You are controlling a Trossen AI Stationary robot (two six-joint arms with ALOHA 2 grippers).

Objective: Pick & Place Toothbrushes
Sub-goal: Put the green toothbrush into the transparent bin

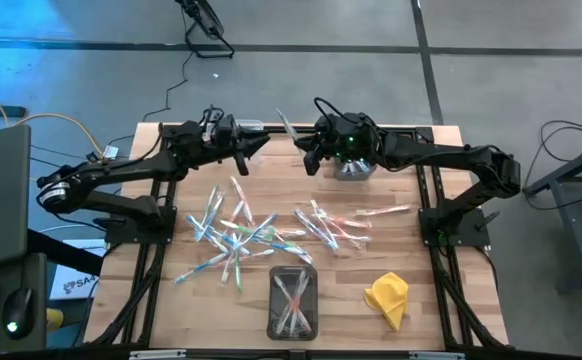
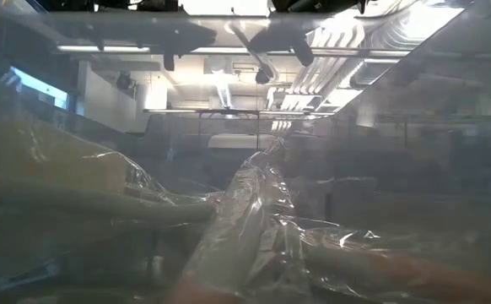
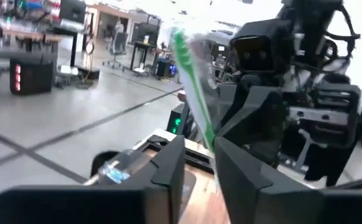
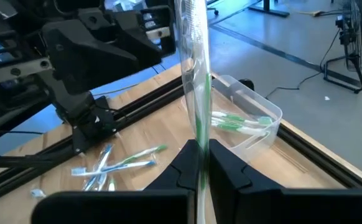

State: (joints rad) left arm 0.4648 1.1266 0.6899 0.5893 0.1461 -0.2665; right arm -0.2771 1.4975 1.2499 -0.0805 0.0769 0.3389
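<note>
Beside scattered toothbrushes sit a bin (part-filled) and yellow cloth.

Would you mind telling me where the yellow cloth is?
In the high view, the yellow cloth lies on the table's near right corner area, right of the dark bin holding toothbrushes.

Dozens of toothbrushes, three bins, one cloth

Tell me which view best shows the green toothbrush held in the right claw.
The right wrist view: the green toothbrush stands upright, pinched in the right claw. The left wrist view shows it blurred, the high view as a thin sliver, the low view only faintly.
</note>
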